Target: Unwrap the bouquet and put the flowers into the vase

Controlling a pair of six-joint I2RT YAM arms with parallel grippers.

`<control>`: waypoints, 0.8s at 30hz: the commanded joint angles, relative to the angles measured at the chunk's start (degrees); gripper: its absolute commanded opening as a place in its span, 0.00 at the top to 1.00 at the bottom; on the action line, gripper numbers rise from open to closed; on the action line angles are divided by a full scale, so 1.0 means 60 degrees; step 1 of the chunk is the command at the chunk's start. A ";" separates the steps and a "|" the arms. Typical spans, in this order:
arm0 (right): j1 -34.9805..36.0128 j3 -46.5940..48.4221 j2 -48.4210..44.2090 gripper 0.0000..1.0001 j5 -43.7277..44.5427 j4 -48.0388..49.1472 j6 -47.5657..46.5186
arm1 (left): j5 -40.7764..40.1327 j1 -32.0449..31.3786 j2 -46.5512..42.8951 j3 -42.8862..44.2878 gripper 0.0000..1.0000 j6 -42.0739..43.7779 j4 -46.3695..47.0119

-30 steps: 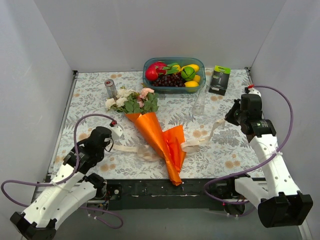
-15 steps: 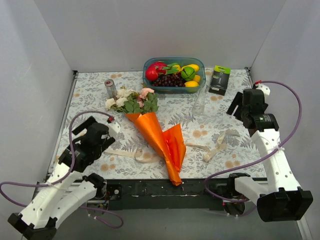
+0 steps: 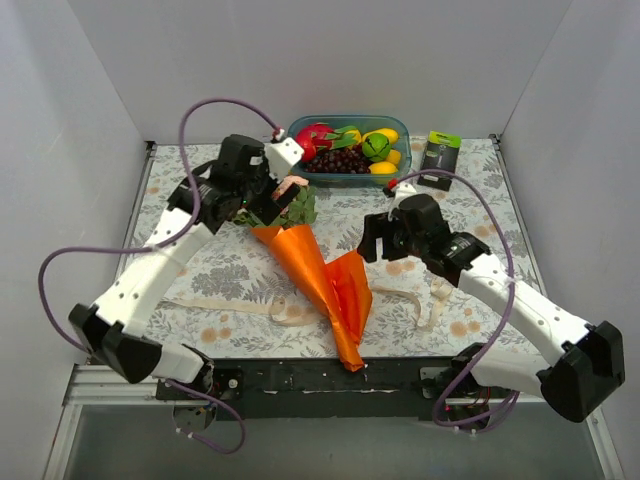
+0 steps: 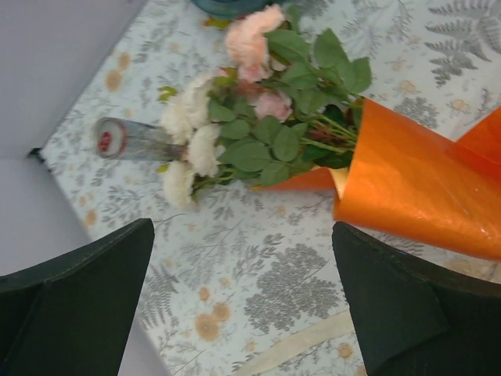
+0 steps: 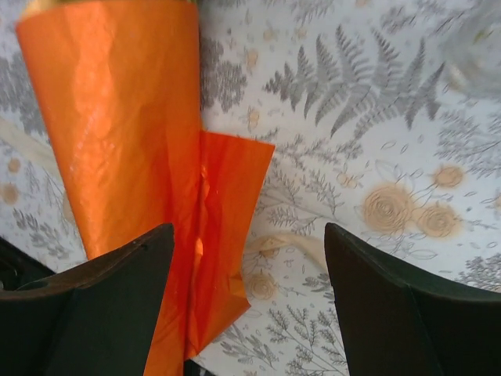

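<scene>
On the fern-and-flower patterned table surface (image 3: 230,265) lies the bouquet (image 3: 312,275), a cone of bright orange wrapping paper, about midway between the left and right edges. Its pointed tip reaches the near edge and its open mouth faces the far edge. A loose flap of the same paper spreads out on its right side. The cone holds the flowers (image 4: 258,129), pink, peach and cream-white roses with green leaves, whose heads spill out of its mouth onto the surface. A cream ribbon (image 3: 250,303) trails flat on the surface to either side of the cone, not wound round it. The left gripper (image 4: 243,233) hangs over the rose heads with its jaws spread wide and nothing between them. The right gripper (image 5: 249,235) is likewise released and empty (its fingers frame the cone and flap from above). At the middle of the far edge stands a blue plastic tub (image 3: 345,119) containing red, yellow and green fruit and dark grapes. A black-and-green box (image 3: 438,158) sits towards the far right corner, and a silver drink can (image 4: 129,139) is just beside the white roses. The small clear glass vase (image 5: 476,35) shows only as a blur right of the cone.
</scene>
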 commanded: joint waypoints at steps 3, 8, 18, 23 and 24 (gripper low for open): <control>-0.0010 -0.1123 0.0366 0.16 -0.2045 0.1683 -0.0112 | 0.1624 0.0032 0.0462 -0.0918 0.02 -0.0600 0.0884; 0.0049 -0.1430 0.1054 0.19 -0.2382 0.2196 -0.0112 | 0.1478 0.0032 -0.0195 -0.1886 0.02 -0.0556 0.1325; 0.0064 -0.1373 0.2314 0.32 -0.1724 0.2797 -0.0638 | 0.1126 0.0032 -0.1734 -0.2634 0.02 -0.0834 0.0667; 0.0064 -0.1373 0.2651 0.44 -0.1723 0.3031 -0.0683 | 0.1023 0.0032 -0.2394 -0.2810 0.02 -0.0790 0.0242; 0.0064 -0.1373 0.2695 0.49 -0.1811 0.3133 -0.0625 | 0.1009 0.0018 -0.2467 -0.2825 0.02 -0.0805 0.0140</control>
